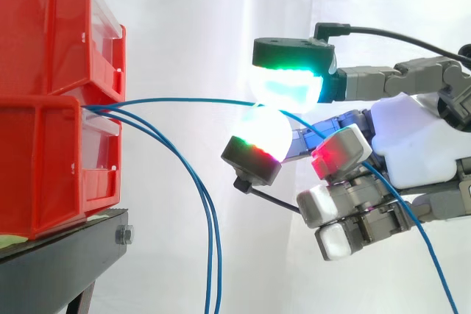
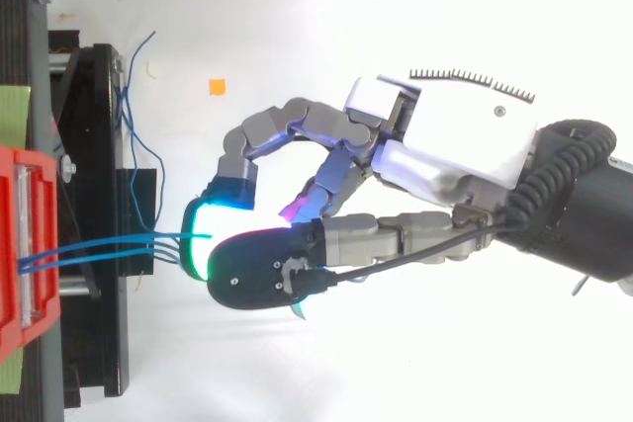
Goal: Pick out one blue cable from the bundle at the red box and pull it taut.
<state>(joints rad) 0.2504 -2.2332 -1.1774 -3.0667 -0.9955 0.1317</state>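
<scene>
From the side, two red boxes (image 1: 51,101) sit one on top of the other on a black stand (image 1: 66,262), and two loose blue cables (image 1: 211,255) droop down from the lower one. From above, a small orange square (image 2: 217,87) lies on the white ground near the stand. One blue cable (image 1: 184,99) runs almost straight from the lower box to the robot hand (image 1: 412,145). The robot hand comes in from the right and pinches this cable between two glowing pads (image 1: 283,86), other fingers curled underneath.
</scene>
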